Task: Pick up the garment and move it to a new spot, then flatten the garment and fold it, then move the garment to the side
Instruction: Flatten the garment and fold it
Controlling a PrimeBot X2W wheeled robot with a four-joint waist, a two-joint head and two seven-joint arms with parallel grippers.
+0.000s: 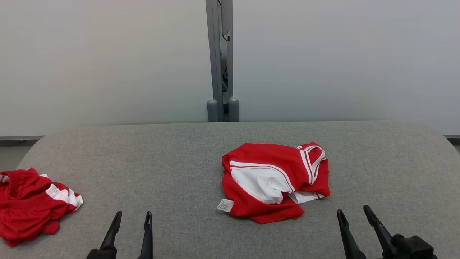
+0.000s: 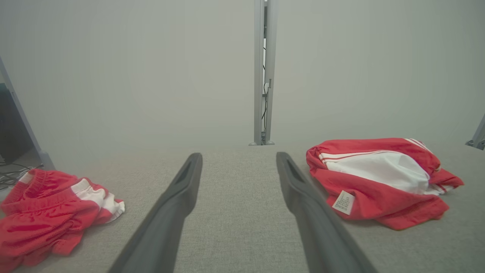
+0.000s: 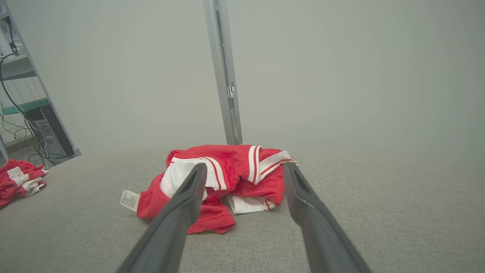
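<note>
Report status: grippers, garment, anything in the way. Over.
Left gripper open, empty. Right gripper open, empty, just short of the garment. Garment crumpled on the table, not yet picked up. Second red heap at far left, out of the way.

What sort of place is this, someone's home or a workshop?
Likely a lab or test room, not a home: a grey fabric-covered table before plain white partition panels on a metal post, and a rack with a computer tower and loose cables beside it.

- A small white sewn-in label (image 1: 225, 205) hangs at the lower left edge of the crumpled red-and-white fabric garment (image 1: 266, 158), mid-frame; its dark print is too small to read.
- Nothing else legible.
</note>
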